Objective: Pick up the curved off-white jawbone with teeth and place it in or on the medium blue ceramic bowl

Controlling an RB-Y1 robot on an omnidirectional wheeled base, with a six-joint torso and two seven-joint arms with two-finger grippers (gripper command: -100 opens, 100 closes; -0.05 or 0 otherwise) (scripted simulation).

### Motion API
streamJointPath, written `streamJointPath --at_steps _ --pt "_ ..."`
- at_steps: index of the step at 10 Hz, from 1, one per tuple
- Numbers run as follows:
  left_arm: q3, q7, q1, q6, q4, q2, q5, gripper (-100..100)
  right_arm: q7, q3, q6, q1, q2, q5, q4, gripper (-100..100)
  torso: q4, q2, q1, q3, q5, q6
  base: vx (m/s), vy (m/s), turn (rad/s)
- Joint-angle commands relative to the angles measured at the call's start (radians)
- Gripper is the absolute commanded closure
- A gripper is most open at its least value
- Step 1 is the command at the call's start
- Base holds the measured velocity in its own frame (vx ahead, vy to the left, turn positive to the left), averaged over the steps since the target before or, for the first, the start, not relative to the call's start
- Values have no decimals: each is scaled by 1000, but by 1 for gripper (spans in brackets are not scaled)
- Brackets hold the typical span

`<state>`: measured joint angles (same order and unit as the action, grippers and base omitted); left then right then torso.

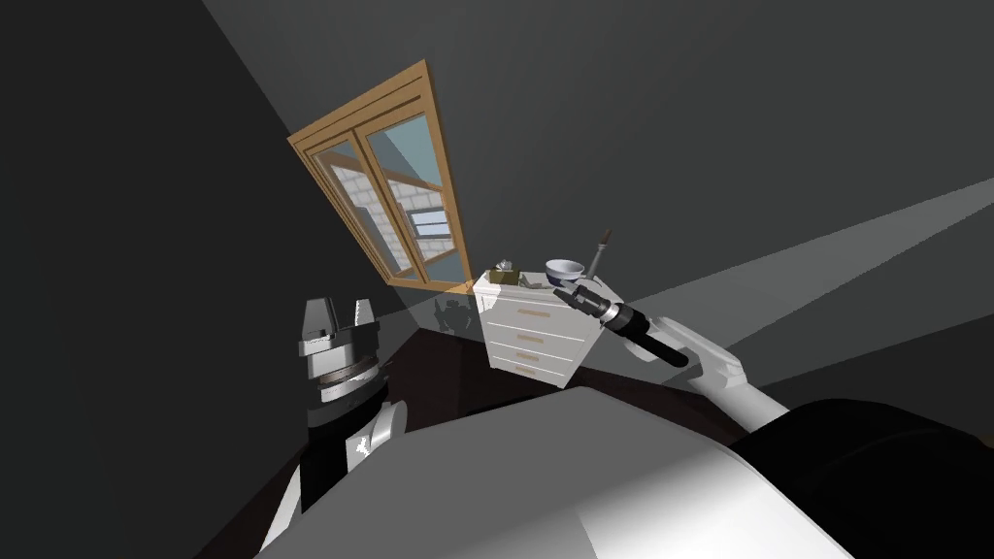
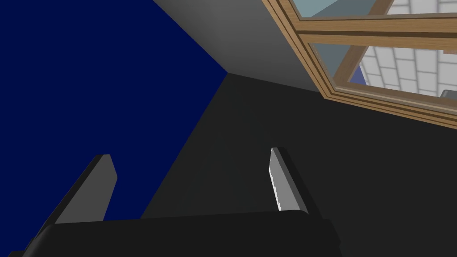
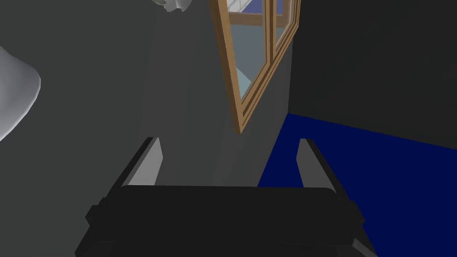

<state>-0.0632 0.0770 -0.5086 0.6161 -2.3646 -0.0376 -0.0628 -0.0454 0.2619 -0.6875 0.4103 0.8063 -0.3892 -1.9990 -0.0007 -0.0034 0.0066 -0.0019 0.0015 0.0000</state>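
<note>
A blue bowl with a whitish rim [image 1: 565, 269] stands on top of a white dresser [image 1: 532, 335] below the window. Just left of the bowl lies a small pale thing [image 1: 532, 281], too small to tell whether it is the jawbone. My right arm reaches to the dresser's right top corner, beside the bowl. There my right gripper [image 1: 601, 254] points upward, open [image 3: 232, 156] and holding nothing. My left gripper [image 1: 338, 315] is raised well left of the dresser, open [image 2: 192, 178] and holding nothing.
A small olive box with a grey thing on it [image 1: 504, 273] sits at the dresser top's left end. A wood-framed window [image 1: 388, 184] is on the wall behind. A pale rounded shape [image 3: 13, 102] lies close beside my right gripper.
</note>
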Motion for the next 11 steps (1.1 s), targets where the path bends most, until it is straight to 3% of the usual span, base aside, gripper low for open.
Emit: streamJointPath --at_steps 1,2,4,9,11 --pt "0 0 0 0 0 0 0 0 -7 5 -5 0 50 -8 13 -100 0 0 0 0 0 0 44 93 -74" --pt "0 0 0 0 0 0 0 0 -18 17 -15 0 81 -21 43 -100 0 -1 -1 0 0 -1 48 85 -119" --pt "0 0 0 0 0 0 0 0 -18 17 -15 0 120 -21 43 -100 0 -1 -2 0 0 -1 26 65 -34" --pt "0 0 0 0 0 0 0 0 -53 43 -45 7 284 -50 133 -100 0 -1 -2 -1 0 -1 43 80 -97" --pt "0 0 0 0 0 0 0 0 -53 43 -45 7 331 -50 133 -100 -1 -2 -1 -1 0 -1 43 67 -40"
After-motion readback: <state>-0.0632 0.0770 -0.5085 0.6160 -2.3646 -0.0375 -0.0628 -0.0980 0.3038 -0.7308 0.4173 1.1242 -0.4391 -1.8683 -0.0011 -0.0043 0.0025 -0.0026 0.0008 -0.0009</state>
